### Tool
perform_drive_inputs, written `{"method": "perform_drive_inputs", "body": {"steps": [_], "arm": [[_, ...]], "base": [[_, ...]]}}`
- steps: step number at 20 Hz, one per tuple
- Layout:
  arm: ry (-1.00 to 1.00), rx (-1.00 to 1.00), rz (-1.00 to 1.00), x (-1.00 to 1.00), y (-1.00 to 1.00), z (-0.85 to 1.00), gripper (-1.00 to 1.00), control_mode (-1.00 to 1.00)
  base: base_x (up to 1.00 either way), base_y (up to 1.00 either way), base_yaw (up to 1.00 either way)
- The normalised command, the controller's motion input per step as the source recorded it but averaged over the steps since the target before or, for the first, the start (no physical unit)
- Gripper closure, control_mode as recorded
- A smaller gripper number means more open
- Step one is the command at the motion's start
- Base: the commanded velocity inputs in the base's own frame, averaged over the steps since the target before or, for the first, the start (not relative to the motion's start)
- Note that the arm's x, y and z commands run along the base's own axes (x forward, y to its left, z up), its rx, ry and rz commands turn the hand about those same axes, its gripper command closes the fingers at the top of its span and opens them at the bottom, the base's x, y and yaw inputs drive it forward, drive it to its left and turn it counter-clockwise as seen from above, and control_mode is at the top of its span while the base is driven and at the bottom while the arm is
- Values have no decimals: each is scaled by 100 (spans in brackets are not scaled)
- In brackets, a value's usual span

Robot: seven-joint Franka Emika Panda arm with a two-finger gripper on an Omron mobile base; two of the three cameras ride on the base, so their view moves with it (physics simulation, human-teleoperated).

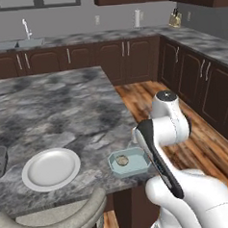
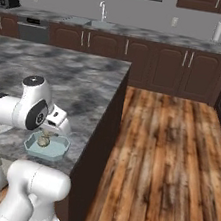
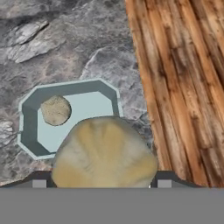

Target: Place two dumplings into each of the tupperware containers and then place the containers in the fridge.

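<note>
While the hand view has the jaws gripping a dumpling (image 3: pixel 105 153) above the teal tray (image 3: pixel 30 131), with another dumpling (image 3: pixel 55 110) inside it, the left base view adds a white plate (image 1: pixel 51 169) beside that tray on the worktop (image 1: pixel 53 110).

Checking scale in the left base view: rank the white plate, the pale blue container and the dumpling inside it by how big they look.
1. White plate, largest.
2. Pale blue container, clearly smaller.
3. Dumpling inside it, smallest by far.
</note>
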Motion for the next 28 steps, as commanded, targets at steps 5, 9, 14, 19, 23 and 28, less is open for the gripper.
{"method": "perform_drive_inputs", "body": {"steps": [5, 9, 14, 19, 23, 28], "arm": [[0, 2, 0, 53, 42, -80, 100, -100], [0, 0, 0, 24, 9, -57, 100, -100], [1, 0, 0, 14, 1, -33, 100, -100], [1, 0, 0, 34, 19, -25, 100, -100], [10, 3, 0, 27, -3, -17, 100, -100], [7, 1, 0, 1, -23, -27, 100, -100]], "base": [[0, 0, 0], [0, 0, 0], [0, 0, 0], [0, 0, 0], [0, 0, 0], [0, 0, 0]]}}
